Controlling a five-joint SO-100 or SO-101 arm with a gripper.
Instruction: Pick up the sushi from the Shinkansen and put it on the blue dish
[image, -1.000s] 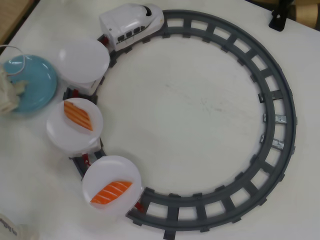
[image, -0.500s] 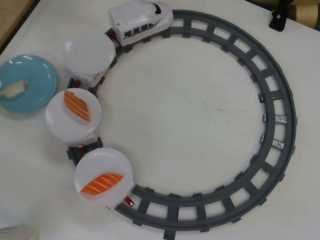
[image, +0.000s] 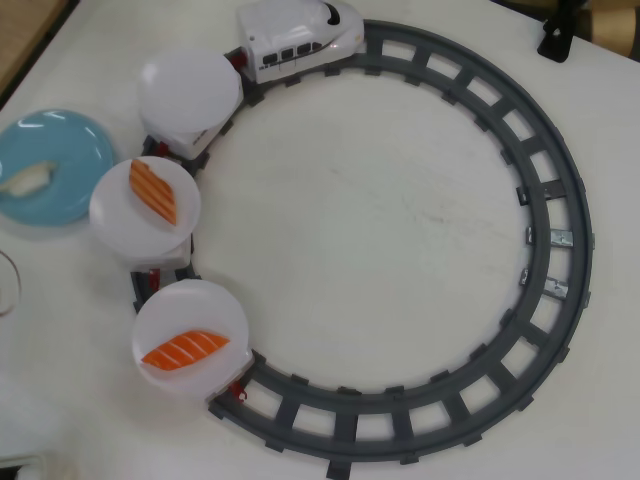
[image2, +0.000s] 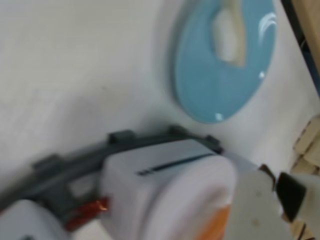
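Observation:
The pale sushi (image: 25, 180) lies on the blue dish (image: 55, 165) at the left of the overhead view, with nothing holding it. The wrist view shows both from close by, the sushi (image2: 230, 35) resting on the dish (image2: 220, 75). The white Shinkansen (image: 300, 35) stands on the track at the top, pulling three cars with white plates. The first plate (image: 190, 88) is bare. Of my gripper, only two pale fingers show, at the lower right of the wrist view above a train car (image2: 165, 185). The overhead view does not show the gripper.
A grey ring of track (image: 560, 240) fills most of the white table. Two plates carry orange striped salmon nigiri (image: 152, 190) (image: 185, 350). A dark clamp (image: 555, 40) sits at the top right. A thin cable loop (image: 8, 285) shows at the left edge.
The gripper has pulled away from the blue dish and left the overhead view, leaving the sushi on the dish. The train and its plates have rolled clockwise along the track.

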